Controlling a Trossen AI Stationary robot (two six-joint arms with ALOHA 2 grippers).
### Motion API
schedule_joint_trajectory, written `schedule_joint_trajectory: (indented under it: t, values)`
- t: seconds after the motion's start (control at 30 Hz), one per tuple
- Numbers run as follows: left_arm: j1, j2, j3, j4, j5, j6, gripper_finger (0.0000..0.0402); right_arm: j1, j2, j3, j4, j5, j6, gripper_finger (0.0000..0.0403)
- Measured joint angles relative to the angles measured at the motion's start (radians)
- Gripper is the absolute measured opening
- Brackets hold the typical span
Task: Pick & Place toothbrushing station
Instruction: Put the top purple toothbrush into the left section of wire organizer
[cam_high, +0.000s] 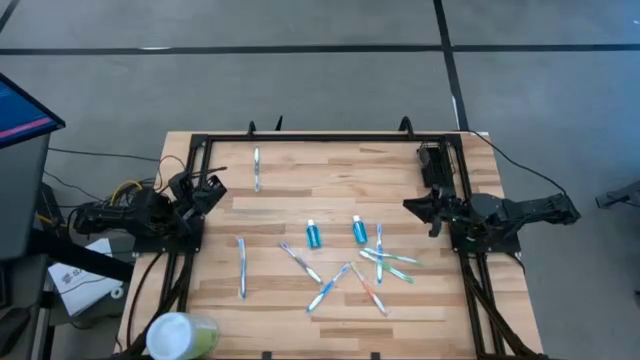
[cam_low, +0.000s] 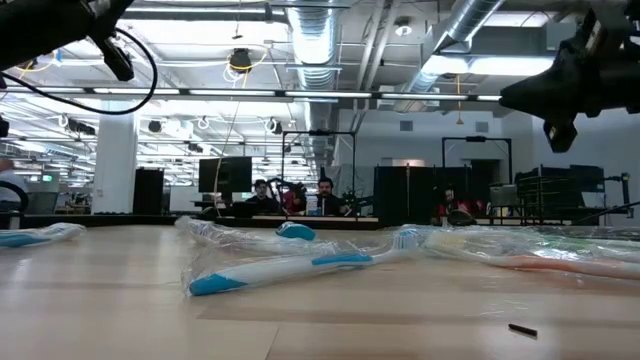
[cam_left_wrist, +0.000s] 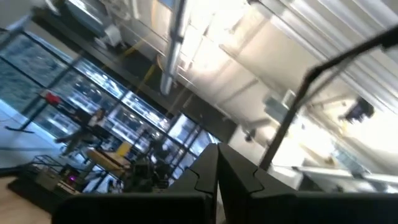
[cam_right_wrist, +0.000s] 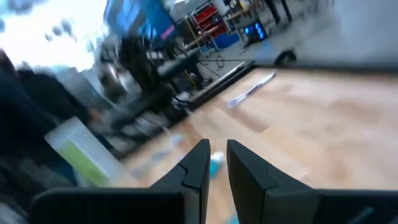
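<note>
Across the wooden tabletop (cam_high: 300, 190) lie several wrapped toothbrushes (cam_high: 347, 272) and two small blue tubes (cam_high: 314, 235), with a pale-green cup (cam_high: 180, 335) at the near left corner; the small black toothbrushing station stands at the far right corner. At the left edge, the left gripper (cam_high: 210, 188) is raised off the surface with its fingers (cam_left_wrist: 208, 177) pressed together on nothing. At the right edge, the right gripper (cam_high: 420, 207) hovers above the wood, its fingers (cam_right_wrist: 199, 165) a narrow gap apart and holding nothing, pointed toward the tubes.
</note>
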Motion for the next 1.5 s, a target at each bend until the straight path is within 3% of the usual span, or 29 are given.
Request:
schedule_joint_trajectory:
  t: [0.1, 0.37, 0.5, 0.7, 0.97, 1.13, 1.33, 1.5]
  values:
    - [0.0, 0.0, 0.0, 0.006, -0.036, -0.008, 0.0002, -0.001, 0.0, 0.0, 0.02, 0.036, 0.234, 0.0048]
    - [0.0, 0.0, 0.0, 0.033, -0.056, -0.01, 0.0002, -0.004, 0.0, 0.001, 0.045, 0.219, 0.62, 0.0048]
    - [0.0, 0.0, 0.0, 0.042, -0.061, -0.09, 0.0002, -0.005, 0.0, 0.001, 0.033, 0.354, 0.655, 0.0048]
    - [0.0, 0.002, 0.0, 0.046, -0.033, -0.213, 0.0002, -0.036, 0.0, 0.002, 0.061, 0.397, 0.659, 0.0048]
    - [0.0, 0.074, 0.0, 0.05, -0.033, -0.246, 0.0002, -0.104, 0.0, 0.002, 0.145, 0.398, 0.656, 0.0048]
    - [0.0, 0.166, 0.0, 0.077, -0.03, -0.302, 0.0002, -0.168, -0.001, 0.003, 0.292, 0.414, 0.696, 0.0048]
    - [0.0, 0.283, 0.0, 0.192, -0.028, -0.307, 0.0002, -0.25, 0.0, 0.004, 0.542, 0.165, 0.561, 0.0048]
    - [0.0, 0.365, 0.0, 0.287, -0.003, -0.308, 0.0002, -0.229, 0.002, 0.05, 0.577, 0.107, 0.473, 0.0048]
